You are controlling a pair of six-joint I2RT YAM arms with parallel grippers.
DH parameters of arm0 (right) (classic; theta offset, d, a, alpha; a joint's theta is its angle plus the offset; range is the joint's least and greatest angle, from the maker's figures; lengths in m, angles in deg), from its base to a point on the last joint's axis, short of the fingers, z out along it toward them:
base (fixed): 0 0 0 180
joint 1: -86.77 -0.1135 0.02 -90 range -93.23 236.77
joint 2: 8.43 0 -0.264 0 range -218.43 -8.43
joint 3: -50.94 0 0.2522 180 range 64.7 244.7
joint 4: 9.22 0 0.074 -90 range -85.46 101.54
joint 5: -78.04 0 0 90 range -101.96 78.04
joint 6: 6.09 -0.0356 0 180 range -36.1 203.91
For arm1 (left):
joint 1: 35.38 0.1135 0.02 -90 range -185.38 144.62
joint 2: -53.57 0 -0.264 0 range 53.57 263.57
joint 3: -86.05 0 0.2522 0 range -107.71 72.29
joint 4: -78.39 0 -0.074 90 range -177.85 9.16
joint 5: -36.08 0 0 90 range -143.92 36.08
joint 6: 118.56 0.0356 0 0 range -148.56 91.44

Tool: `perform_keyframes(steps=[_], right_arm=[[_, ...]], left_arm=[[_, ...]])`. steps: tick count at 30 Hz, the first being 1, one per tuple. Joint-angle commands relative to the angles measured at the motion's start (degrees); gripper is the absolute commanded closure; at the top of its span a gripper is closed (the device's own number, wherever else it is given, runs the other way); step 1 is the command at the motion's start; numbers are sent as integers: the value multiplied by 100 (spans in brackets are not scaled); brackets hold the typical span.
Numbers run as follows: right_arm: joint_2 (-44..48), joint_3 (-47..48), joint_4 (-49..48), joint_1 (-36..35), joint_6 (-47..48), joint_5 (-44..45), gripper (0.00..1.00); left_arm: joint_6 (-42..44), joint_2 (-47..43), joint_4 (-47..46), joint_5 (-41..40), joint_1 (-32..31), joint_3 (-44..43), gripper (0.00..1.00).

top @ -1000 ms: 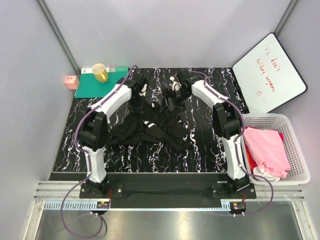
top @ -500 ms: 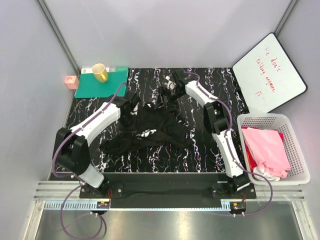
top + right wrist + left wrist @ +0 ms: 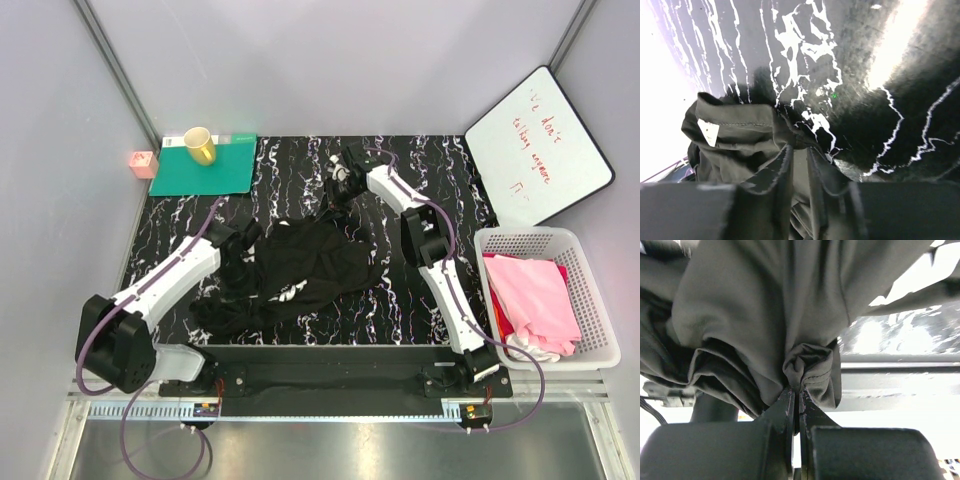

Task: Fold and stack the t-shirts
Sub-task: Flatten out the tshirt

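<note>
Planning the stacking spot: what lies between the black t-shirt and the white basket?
Top view: bare marbled tabletop crossed by the right arm, between black t-shirt and basket.

One black t-shirt [image 3: 310, 265], one basket [image 3: 600, 310], one mug [image 3: 200, 147]

Robot lab cell (grey panels [image 3: 330, 60], whiteboard [image 3: 538, 145])

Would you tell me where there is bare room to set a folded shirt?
Bare black marbled tabletop between right arm and white writing board; also the near strip below the crumpled black t-shirt. Centre is crowded.
</note>
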Motion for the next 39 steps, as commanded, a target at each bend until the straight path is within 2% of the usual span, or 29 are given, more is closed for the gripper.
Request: perform_keyframes(steps=[1,4,7,10,19,28,30,31,34,39], right_arm=[[-92,141,367,-32,241,1153,84],[-92,265,649,65,400,1664,89],[65,256,703,170,645,1588,91],[382,143,712,179,760,1640,100],[304,19,1186,258,1015,3492,100],[84,-7,1362,803,1147,4864,100],[40,-42,1371,1048,1191,4910,100],[49,10,1354,1101,1226,4649,100],[31,290,1528,1224,1174,5050,100],[557,20,1529,1523,1130,5164,100]], left_arm=[[-184,-404,427,210,-13,409,100],[-167,-510,497,192,-13,515,100],[-106,-510,532,79,-13,463,100],[-88,-405,541,61,-13,392,100],[97,-290,532,-27,-13,146,100],[615,52,278,-1,-13,-460,100],[773,237,225,8,-13,-618,100],[826,307,173,-18,-13,-680,100],[1045,684,111,-19,-13,-1039,100],[1300,1168,119,-141,-22,-1348,100]])
